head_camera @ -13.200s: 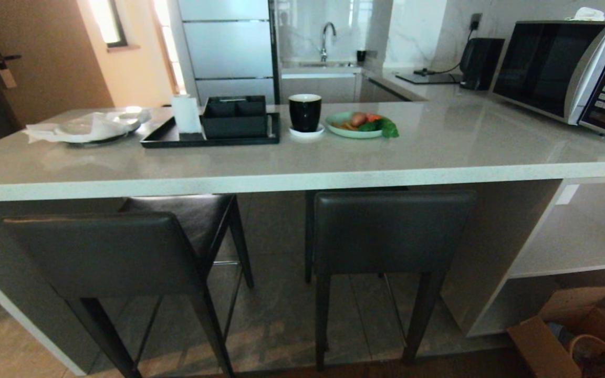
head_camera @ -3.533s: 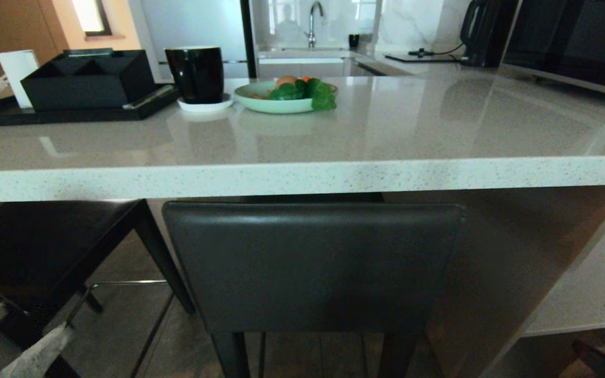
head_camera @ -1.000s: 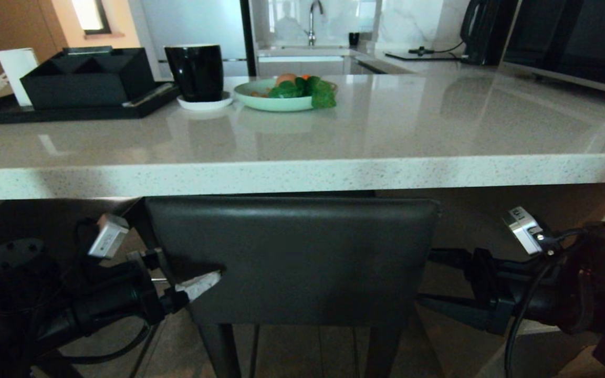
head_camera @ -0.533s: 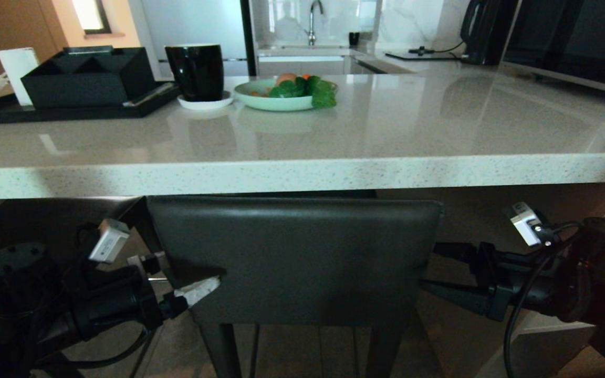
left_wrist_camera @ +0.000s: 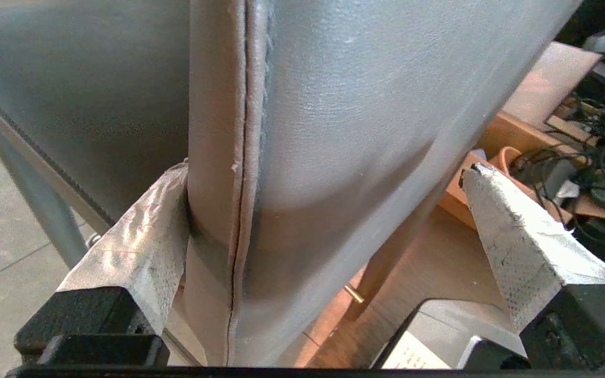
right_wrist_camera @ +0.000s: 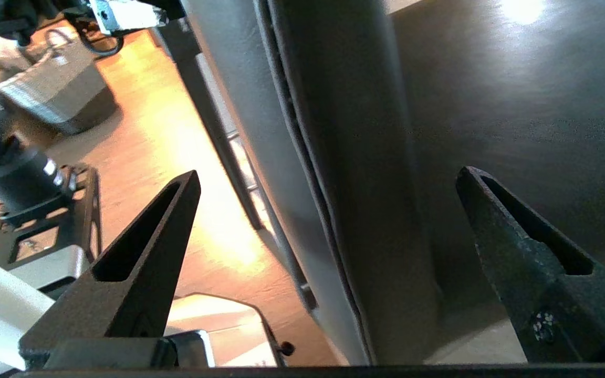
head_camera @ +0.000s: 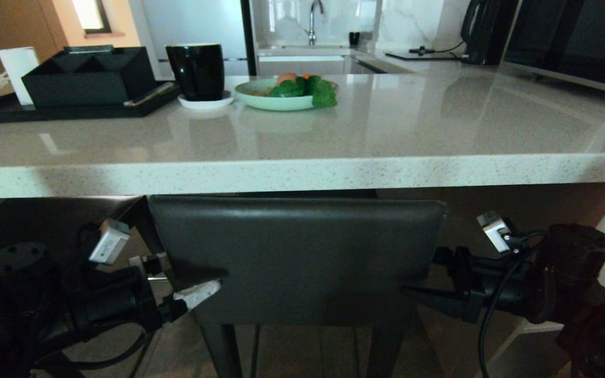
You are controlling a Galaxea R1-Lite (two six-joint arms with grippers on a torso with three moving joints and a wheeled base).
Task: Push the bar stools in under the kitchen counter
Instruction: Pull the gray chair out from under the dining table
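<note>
The counter (head_camera: 302, 173) fills the head view, and one stool (head_camera: 297, 257) stands just in front of its edge, backrest top barely below the overhang, not yet tucked under. Over the last second the right gripper (head_camera: 418, 294) has slid inward to straddle the backrest's right edge — jaws spread wide, gripping nothing. The left gripper (head_camera: 187, 286) stays put on the left edge (also spread, one finger (left_wrist_camera: 139, 241) touching the leather). Both sides look bracketed — a push seems ready.

Stool backrest (head_camera: 297, 257) below the counter (head_camera: 302, 176) edge — grippers flanking it.
</note>
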